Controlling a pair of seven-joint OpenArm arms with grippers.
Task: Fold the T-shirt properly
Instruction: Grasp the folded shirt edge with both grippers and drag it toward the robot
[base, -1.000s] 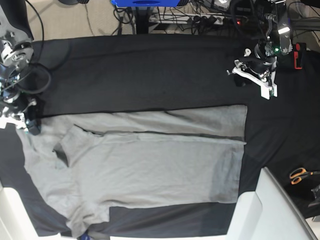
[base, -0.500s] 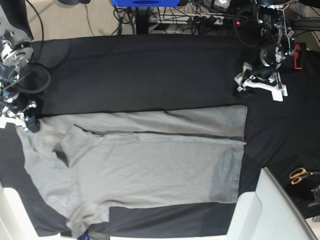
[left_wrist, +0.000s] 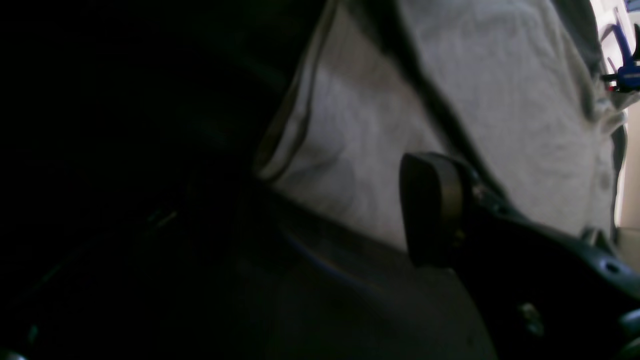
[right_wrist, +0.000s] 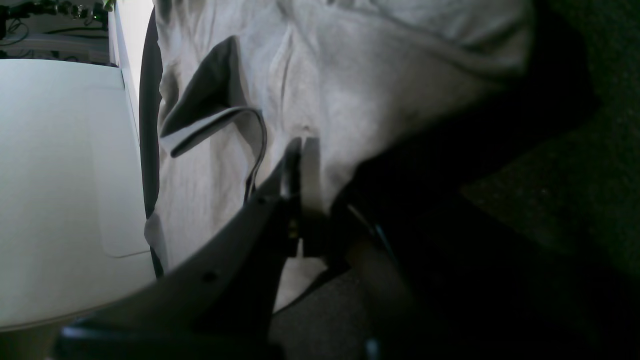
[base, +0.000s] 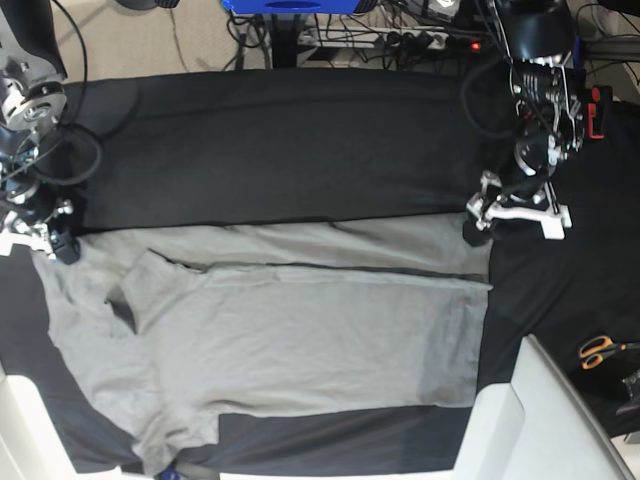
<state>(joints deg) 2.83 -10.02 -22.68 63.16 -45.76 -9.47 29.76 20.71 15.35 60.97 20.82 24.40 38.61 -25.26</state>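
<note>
- Base view: a black cloth (base: 280, 140) covers the desk, and white desk edge (base: 560, 420) shows at the lower corners. Beyond the far edge lie cables and a blue frame (base: 290, 6) on a pale floor. Orange-handled scissors (base: 598, 350) lie on the cloth at the right.
- Base view: the T-shirt (base: 300, 335) lies flat across the near half of the cloth, plain grey, its far long side folded inward in a strip, collar end at the view's left, hem at the right.
- Base view: the left claw (base: 512, 212) sits at the hem's far corner, jaws spread wide, gripping nothing that I can see. The right claw (base: 45, 240) is down at the shirt's far shoulder corner.
- Left wrist view: one dark finger pad (left_wrist: 430, 210) stands over grey cloth (left_wrist: 450, 100) near the folded edge; the black cloth (left_wrist: 125, 150) fills the left, very dim.
- Right wrist view: the right claw (right_wrist: 300, 165) is pinched closed on a bit of the grey fabric (right_wrist: 350, 75). The ribbed collar (right_wrist: 215, 125) curls beside it, and the white desk edge (right_wrist: 60, 175) fills the left.
</note>
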